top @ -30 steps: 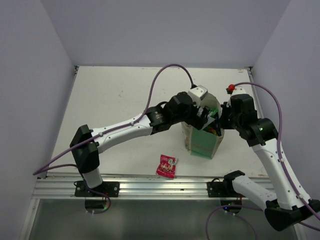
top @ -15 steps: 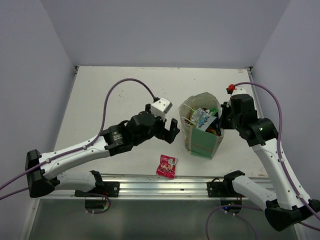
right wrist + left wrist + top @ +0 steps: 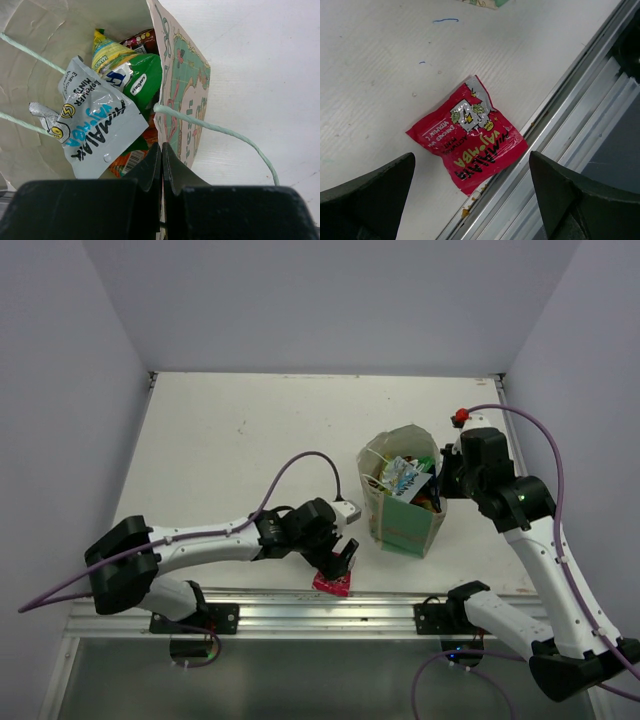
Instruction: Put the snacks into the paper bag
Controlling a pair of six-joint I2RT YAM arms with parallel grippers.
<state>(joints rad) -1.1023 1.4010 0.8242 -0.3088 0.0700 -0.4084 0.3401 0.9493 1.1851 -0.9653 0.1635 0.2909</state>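
A pink-red foil packet [image 3: 468,133] lies flat at the table's near edge, against the metal rail; it also shows in the top view [image 3: 334,583]. My left gripper [image 3: 337,564] hovers open just above it, one finger on each side. The paper bag [image 3: 404,521] stands upright right of centre, tan with a green printed side. It holds several packets: silvery [image 3: 95,125], green [image 3: 142,80], yellow-green and orange. My right gripper [image 3: 161,152] is shut on the bag's right wall edge [image 3: 184,80], holding the mouth open.
A metal rail [image 3: 580,100] runs along the table's near edge right beside the packet. A small red knob [image 3: 461,418] sits at the far right. Purple cables arc over both arms. White string handles [image 3: 215,130] hang from the bag.
My left arm has pulled out of the bag, swung back toward the near edge and come down over the pink-red packet. The silvery packet now lies in the bag. The right arm has not moved.
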